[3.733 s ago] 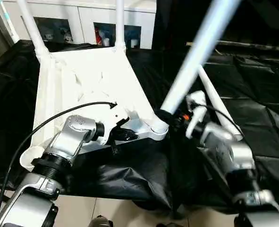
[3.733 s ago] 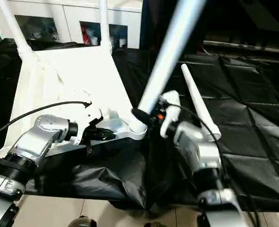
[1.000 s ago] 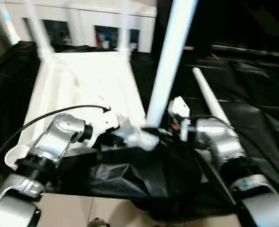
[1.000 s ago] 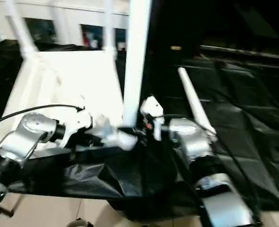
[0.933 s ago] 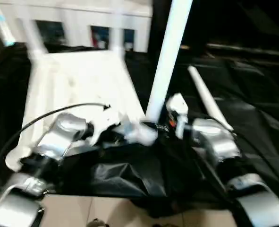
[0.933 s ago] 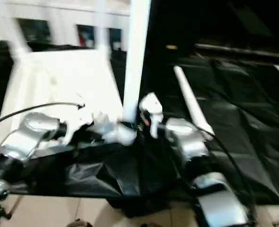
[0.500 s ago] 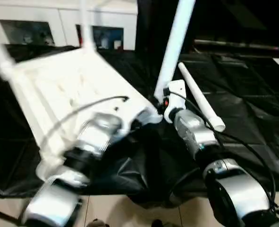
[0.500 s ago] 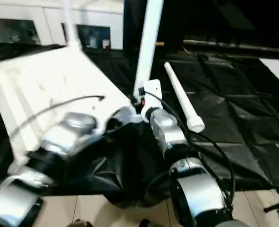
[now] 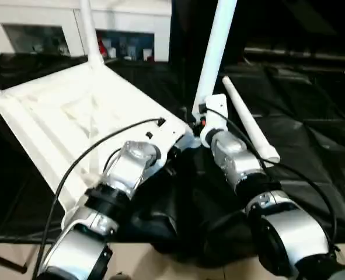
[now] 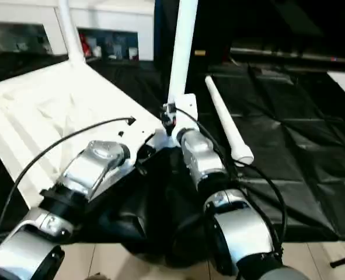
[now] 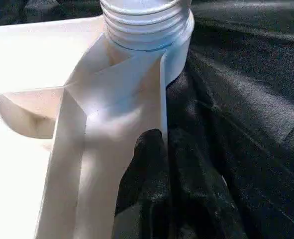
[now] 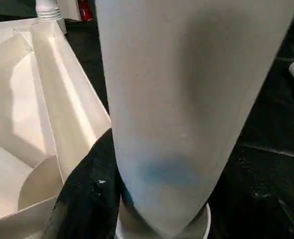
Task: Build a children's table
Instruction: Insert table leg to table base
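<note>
The children's table top (image 9: 67,111) lies upside down on black cloth, ribbed side up. One white leg (image 9: 87,29) stands in a far corner socket. My left gripper (image 9: 173,154) is shut on the top's rim wall, one black finger (image 11: 147,164) pressed against it just below the threaded near corner socket (image 11: 147,20). My right gripper (image 9: 197,119) is shut on another leg (image 9: 216,46), low on its shaft, which stands almost upright over that same socket. The leg (image 12: 186,99) looms close, with a black finger (image 12: 92,189) beside it. A loose leg (image 9: 248,122) lies on the cloth to the right.
A white cabinet with glass doors (image 9: 125,23) stands behind the table top. Creased black cloth (image 9: 312,134) covers the ground to the right and under my arms. Pale floor (image 9: 9,256) shows at the near edge. A black cable (image 9: 90,151) arcs over my left forearm.
The leg in my right gripper has swung from a slant to nearly upright over the corner socket. The head view has shifted. Both grippers keep their holds.
</note>
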Motion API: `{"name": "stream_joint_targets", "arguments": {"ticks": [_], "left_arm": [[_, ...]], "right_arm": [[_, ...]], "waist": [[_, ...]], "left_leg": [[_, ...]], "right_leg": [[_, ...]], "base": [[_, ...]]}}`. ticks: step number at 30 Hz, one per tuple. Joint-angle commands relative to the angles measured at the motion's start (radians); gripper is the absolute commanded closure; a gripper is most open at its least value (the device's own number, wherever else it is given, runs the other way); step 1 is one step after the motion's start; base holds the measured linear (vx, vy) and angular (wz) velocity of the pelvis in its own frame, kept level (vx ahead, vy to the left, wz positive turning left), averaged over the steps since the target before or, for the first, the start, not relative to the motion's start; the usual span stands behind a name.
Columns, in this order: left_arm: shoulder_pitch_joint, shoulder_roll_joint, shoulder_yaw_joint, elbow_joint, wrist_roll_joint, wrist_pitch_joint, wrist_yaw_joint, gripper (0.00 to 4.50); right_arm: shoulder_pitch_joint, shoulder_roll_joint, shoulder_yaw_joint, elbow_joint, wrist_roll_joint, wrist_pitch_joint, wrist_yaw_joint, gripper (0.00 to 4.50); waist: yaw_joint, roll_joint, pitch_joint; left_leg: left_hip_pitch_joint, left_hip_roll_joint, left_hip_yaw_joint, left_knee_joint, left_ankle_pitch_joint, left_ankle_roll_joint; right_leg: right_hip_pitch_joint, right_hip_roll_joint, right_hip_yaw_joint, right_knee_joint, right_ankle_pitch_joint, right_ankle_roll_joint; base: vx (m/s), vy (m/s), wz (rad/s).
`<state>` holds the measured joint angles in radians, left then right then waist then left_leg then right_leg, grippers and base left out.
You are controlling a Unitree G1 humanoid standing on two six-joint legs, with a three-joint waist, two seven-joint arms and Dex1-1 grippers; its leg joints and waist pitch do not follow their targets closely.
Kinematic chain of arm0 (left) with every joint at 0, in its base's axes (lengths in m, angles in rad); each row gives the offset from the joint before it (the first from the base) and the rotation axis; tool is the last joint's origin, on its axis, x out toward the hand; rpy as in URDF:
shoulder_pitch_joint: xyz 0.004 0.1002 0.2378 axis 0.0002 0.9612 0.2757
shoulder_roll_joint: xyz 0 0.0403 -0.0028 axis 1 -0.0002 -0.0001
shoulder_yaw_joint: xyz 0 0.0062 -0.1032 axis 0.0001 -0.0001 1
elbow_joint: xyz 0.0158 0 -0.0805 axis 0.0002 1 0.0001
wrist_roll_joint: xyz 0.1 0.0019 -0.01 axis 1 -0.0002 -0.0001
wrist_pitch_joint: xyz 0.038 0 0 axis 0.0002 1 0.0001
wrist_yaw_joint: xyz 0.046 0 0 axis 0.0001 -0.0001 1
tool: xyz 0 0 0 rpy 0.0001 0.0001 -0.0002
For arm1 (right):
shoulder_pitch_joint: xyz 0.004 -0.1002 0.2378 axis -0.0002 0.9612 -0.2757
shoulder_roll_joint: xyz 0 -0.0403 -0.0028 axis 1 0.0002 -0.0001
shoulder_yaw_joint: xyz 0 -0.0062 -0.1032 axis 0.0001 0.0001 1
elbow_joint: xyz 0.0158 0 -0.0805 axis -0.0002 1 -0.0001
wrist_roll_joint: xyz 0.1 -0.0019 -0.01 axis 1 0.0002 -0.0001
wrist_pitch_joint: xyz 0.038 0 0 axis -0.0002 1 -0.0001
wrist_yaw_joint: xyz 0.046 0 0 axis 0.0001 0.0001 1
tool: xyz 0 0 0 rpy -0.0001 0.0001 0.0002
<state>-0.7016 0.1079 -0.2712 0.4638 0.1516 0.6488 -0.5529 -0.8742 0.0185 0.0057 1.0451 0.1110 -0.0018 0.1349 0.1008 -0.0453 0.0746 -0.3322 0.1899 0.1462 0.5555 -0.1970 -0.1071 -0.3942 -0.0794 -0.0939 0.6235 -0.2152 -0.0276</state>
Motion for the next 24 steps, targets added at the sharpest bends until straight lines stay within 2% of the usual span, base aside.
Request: {"name": "stream_joint_targets", "arguments": {"ticks": [1, 5, 8, 10, 12, 17, 19, 21, 24], "left_arm": [[-0.009, -0.02, -0.022, -0.029, -0.004, -0.002, 0.001, 4.5], [-0.007, -0.019, -0.023, -0.031, -0.006, 0.0, 0.0, 4.5], [-0.008, -0.015, -0.021, -0.028, -0.008, -0.002, -0.002, 4.5], [-0.009, -0.013, -0.021, -0.028, -0.008, -0.002, -0.004, 4.5], [-0.009, -0.008, -0.02, -0.031, -0.009, -0.001, -0.009, 4.5], [-0.01, 0.003, -0.02, -0.037, -0.015, -0.005, -0.025, 4.5], [-0.011, 0.003, -0.02, -0.036, -0.015, -0.006, -0.026, 4.5], [-0.013, 0.003, -0.02, -0.035, -0.016, -0.007, -0.028, 4.5], [-0.016, 0.004, -0.02, -0.033, -0.018, -0.009, -0.031, 4.5]], "right_arm": [[0.07, 0.047, 0.025, 0.148, -0.025, 0.114, 0.022, 2.61], [0.064, 0.05, 0.028, 0.152, -0.036, 0.121, 0.039, 2.61], [0.061, 0.05, 0.032, 0.15, -0.04, 0.121, 0.074, 2.61], [0.059, 0.05, 0.033, 0.149, -0.041, 0.121, 0.083, 2.61], [0.054, 0.048, 0.032, 0.148, -0.043, 0.122, 0.089, 2.05], [0.033, 0.043, 0.016, 0.15, -0.038, 0.117, 0.087, 1.68], [0.031, 0.041, 0.013, 0.15, -0.038, 0.115, 0.089, 1.55], [0.025, 0.038, 0.008, 0.151, -0.042, 0.112, 0.09, 1.31], [0.018, 0.034, 0.0, 0.153, -0.048, 0.105, 0.095, 1.2]], "waist": [[-0.001, 0.017, -0.038], [-0.002, 0.017, -0.034], [-0.003, 0.018, -0.035], [-0.006, 0.019, -0.035], [-0.007, 0.02, -0.035], [-0.008, 0.02, -0.036], [-0.006, 0.021, -0.038], [-0.006, 0.023, -0.038], [-0.006, 0.024, -0.039]], "left_leg": [[-0.018, 0.037, -0.005, -0.075, -0.233, 0.033], [-0.014, 0.037, -0.004, -0.078, -0.269, 0.026], [-0.017, 0.039, -0.005, -0.082, -0.257, 0.023], [-0.014, 0.04, -0.005, -0.082, -0.266, 0.024], [-0.014, 0.041, -0.005, -0.083, -0.272, 0.022], [-0.018, 0.04, -0.006, -0.083, -0.253, 0.023], [-0.017, 0.04, -0.003, -0.08, -0.225, 0.029], [-0.017, 0.041, -0.002, -0.079, -0.22, 0.028], [-0.015, 0.042, -0.002, -0.08, -0.223, 0.027]], "right_leg": [[0.042, -0.075, 0.065, -0.1, -0.268, -0.157], [0.036, -0.078, 0.066, -0.112, -0.35, -0.138], [0.039, -0.077, 0.065, -0.112, -0.338, -0.133], [0.037, -0.078, 0.065, -0.114, -0.344, -0.135], [0.037, -0.079, 0.065, -0.115, -0.347, -0.138], [0.041, -0.08, 0.065, -0.111, -0.321, -0.15], [0.041, -0.08, 0.067, -0.109, -0.292, -0.16], [0.042, -0.08, 0.066, -0.108, -0.282, -0.167], [0.042, -0.08, 0.066, -0.108, -0.283, -0.17]], "base": [[0.0, 0.0, 0.0], [0.0, 0.0, 0.0], [0.0, 0.0, 0.0], [0.0, 0.0, 0.0], [0.0, 0.0, 0.0], [0.0, 0.0, 0.0], [0.0, 0.0, 0.0], [0.0, 0.0, 0.0], [0.0, 0.0, 0.0]]}}
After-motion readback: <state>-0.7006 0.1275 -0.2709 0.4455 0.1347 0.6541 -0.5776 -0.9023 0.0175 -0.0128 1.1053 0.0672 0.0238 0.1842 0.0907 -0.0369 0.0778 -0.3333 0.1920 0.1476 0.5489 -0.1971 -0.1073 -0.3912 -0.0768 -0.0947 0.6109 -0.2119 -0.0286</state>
